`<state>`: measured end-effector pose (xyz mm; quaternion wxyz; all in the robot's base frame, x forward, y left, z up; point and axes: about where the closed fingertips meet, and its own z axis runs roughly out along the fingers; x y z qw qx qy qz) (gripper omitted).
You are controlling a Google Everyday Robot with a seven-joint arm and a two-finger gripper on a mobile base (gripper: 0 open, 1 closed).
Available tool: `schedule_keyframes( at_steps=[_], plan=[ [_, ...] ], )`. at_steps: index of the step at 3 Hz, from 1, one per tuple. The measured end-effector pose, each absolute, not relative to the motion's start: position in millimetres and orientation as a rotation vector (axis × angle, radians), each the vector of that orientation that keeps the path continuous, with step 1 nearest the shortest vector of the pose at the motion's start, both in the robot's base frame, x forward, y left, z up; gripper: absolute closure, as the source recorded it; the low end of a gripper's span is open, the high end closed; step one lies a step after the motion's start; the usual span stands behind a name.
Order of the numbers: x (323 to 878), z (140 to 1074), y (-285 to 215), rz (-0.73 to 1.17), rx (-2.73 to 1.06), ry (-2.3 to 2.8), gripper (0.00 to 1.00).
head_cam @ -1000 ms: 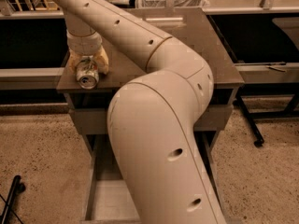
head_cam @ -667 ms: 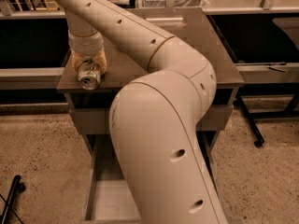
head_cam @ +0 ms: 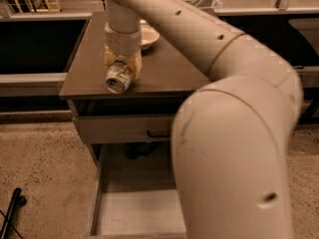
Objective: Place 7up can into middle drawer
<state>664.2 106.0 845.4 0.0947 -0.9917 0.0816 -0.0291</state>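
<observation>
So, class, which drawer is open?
The middle drawer, pulled out, floor showing; the handled drawer front above is shut. The gripper grips the 7up can over the cabinet top.

cream bowl (head_cam: 148,35) on the brown cabinet top (head_cam: 172,68), just behind the pincer (head_cam: 119,76).

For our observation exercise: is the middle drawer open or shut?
Open: the middle drawer is pulled out, pale floor showing. The gripper holds the 7up can over the cabinet top.

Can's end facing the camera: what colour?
Silver, seen in the camera view. The gripper holds the can at the cabinet top's front left.
</observation>
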Motion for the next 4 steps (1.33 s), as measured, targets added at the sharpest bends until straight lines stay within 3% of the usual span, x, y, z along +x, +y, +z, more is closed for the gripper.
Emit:
schedule_keyframes(
  at_steps=[1, 2, 4],
  plan=[
    [630.8, 835.4, 62.6, -0.029, -2.874, 0.554, 1.00],
    [595.5, 810.8, 44.5, 0.054, -2.795, 0.823, 1.00],
    [577.9, 767.2, 33.1, 0.179, -2.749, 1.062, 1.00]
  ],
)
